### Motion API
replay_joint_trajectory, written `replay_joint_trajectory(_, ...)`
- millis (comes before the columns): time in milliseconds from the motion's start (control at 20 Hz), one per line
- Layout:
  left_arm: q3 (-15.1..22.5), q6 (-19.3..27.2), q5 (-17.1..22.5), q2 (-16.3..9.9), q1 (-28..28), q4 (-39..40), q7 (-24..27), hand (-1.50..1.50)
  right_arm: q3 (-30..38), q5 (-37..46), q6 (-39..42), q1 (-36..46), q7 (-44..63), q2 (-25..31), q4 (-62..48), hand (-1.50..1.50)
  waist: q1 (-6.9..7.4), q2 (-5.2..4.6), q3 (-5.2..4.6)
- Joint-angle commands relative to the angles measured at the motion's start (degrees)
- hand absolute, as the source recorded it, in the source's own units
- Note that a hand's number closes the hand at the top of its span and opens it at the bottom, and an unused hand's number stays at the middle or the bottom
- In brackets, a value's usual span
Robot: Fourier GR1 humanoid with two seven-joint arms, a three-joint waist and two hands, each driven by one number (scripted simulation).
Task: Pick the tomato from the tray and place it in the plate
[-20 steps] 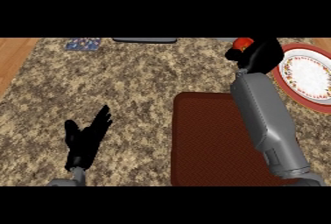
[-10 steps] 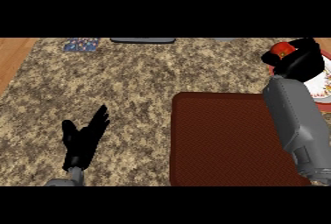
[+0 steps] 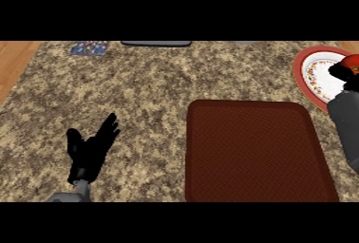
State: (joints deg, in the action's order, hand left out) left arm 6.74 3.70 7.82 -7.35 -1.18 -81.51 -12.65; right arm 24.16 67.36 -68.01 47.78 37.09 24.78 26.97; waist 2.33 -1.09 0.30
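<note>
Right hand (image 3: 344, 75), fingers curled round the tomato (image 3: 351, 61), holds it directly over the plate (image 3: 303, 71), beyond the tray (image 3: 252, 152); release lies straight below, while the left hand (image 3: 91, 147) rests open well apart from the plate.

No text, label, brand, number or sign can be read anywhere in the head view. The small blue item (image 3: 89, 47) at the upper left of the frame carries a speckled pattern (too fine to make out as letters), and the plate (image 3: 313, 76) at the upper right edge shows only a red rim and dotted ornament, no writing.
</note>
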Motion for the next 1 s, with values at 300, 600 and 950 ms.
replay_joint_trajectory(300, 1.58, 0.68, -1.26, 1.62, 1.37, -0.29, 0.96, 0.00, 6.63, -15.66, 8.88, -0.32, -8.22, 7.20, -7.40, 1.50, 1.01, -0.51, 0.12)
replay_joint_trajectory(600, 1.51, 0.34, -1.57, 1.71, 0.02, 0.76, 1.91, 0.00, 9.17, -21.34, 20.54, -1.91, -17.86, 8.21, -10.30, -1.50, 1.04, -0.82, 0.30)
replay_joint_trajectory(950, -0.27, -1.22, 0.02, 0.19, 0.87, 0.26, 2.45, 0.00, 16.67, -32.40, 20.29, -4.25, -37.12, 7.06, -3.29, -1.50, 0.58, -0.57, 0.45)
